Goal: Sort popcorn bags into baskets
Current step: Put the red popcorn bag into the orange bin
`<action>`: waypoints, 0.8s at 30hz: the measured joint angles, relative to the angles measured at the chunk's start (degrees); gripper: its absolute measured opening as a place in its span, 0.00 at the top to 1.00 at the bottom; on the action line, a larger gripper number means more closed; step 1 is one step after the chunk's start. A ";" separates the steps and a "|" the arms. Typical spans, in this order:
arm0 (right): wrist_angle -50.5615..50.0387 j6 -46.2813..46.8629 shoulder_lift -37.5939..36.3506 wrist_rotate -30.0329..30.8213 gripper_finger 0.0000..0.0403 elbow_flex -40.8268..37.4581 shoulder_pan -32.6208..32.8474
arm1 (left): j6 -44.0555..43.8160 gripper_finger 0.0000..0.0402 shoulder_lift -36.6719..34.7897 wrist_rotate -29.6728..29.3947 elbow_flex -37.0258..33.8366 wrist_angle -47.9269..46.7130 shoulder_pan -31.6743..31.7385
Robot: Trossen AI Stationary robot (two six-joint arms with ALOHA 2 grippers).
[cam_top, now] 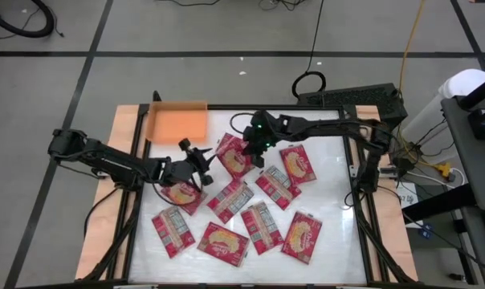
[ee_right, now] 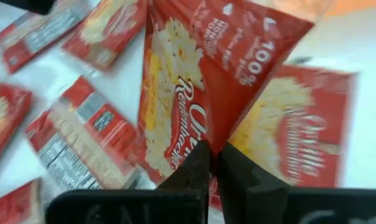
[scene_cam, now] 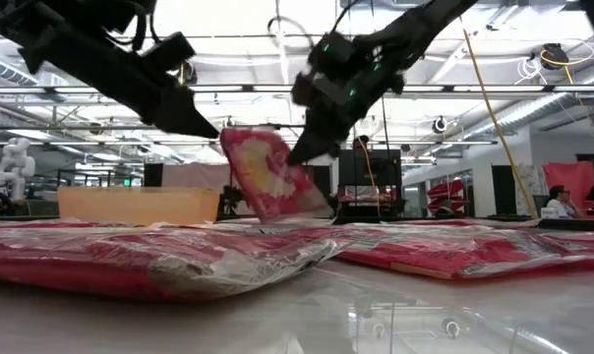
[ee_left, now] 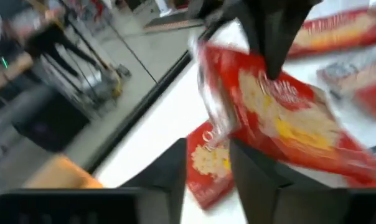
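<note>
Right gripper (cam_top: 254, 152) pinches one popcorn bag (cam_top: 234, 155), lifted.
Orange basket (cam_top: 177, 123) beside it looks empty; left gripper (cam_top: 201, 164) half spread; nine bags wait.

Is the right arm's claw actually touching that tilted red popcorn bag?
Touching. In the right wrist view the right gripper is shut on the edge of the popcorn bag; the low view shows the bag tilted up off the table.
</note>
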 joint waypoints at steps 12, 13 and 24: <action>44.59 14.59 -16.18 22.61 1.00 -31.86 10.05 | -18.70 0.34 -4.57 13.58 -0.02 0.48 0.84; 48.92 14.90 -16.33 24.96 1.00 -33.82 11.06 | -17.38 0.32 -3.82 15.33 -0.02 3.16 1.04; 57.69 12.92 -16.36 32.92 1.00 -37.21 16.16 | -12.34 0.25 3.56 30.61 0.00 25.65 7.96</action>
